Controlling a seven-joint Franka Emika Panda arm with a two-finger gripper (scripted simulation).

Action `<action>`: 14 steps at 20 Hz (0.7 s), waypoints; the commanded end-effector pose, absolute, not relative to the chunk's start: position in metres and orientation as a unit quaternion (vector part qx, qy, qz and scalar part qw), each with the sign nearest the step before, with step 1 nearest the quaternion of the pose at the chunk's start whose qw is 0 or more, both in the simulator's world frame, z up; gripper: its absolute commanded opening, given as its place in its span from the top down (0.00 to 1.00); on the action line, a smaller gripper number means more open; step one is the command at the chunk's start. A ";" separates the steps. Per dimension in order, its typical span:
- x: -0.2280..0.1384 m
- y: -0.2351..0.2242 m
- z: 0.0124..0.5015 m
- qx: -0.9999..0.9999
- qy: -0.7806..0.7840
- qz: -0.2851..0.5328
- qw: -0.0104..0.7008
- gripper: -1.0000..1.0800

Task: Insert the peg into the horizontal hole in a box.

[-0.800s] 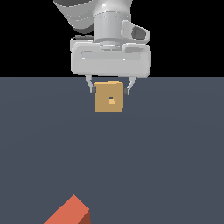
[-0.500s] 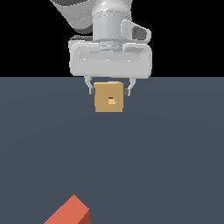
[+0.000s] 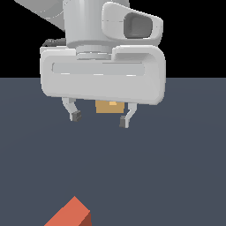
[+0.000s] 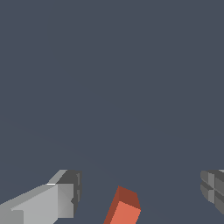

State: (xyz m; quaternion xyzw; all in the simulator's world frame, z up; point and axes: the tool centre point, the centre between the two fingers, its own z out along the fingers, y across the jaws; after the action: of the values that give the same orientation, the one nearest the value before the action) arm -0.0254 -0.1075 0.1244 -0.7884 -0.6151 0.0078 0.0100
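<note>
Gripper hangs above the grey floor with jaws spread wide and nothing between them. We see both fingers in the exterior view, each ending in a dark pad, and bare floor shows in the gap.

Box sits behind the gripper in the exterior view. We see only a strip of its tan face below the edge of the hand's wide grey body, between the two fingers. The hand's body covers the rest of the face, and we cannot make out the hole.

Peg lies on the floor well apart from the gripper, nearer the exterior camera than the fingers, and a little toward the exterior view's left of them. We see its red-orange top face and a darker side face. The frame edge cuts off its near end.

Wrist view: we see the peg in the gap between the two fingers, its square end facing the camera. It touches neither finger. One finger shows with a light grey body and a dark tip, and of the other only a dark ribbed pad shows at the frame edge. Floor fills the rest of this view, and the box does not show here.
</note>
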 end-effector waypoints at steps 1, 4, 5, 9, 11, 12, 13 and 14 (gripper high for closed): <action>-0.040 -0.154 0.112 -0.814 -0.580 0.007 0.007 0.04; -0.063 -0.206 0.096 -0.843 -0.537 0.005 0.004 0.04; -0.070 -0.220 0.092 -0.851 -0.525 0.005 0.003 0.04; -0.096 -0.264 0.078 -0.874 -0.486 0.003 0.001 0.04; -0.105 -0.278 0.073 -0.882 -0.472 0.002 0.000 0.04; -0.110 -0.284 0.071 -0.885 -0.466 0.002 0.000 0.04; -0.113 -0.289 0.069 -0.887 -0.462 0.001 -0.001 0.04; -0.116 -0.293 0.068 -0.889 -0.458 0.001 -0.001 0.04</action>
State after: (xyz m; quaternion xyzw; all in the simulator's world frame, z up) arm -0.1111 -0.2859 0.0706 -0.8855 -0.4646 0.0020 -0.0001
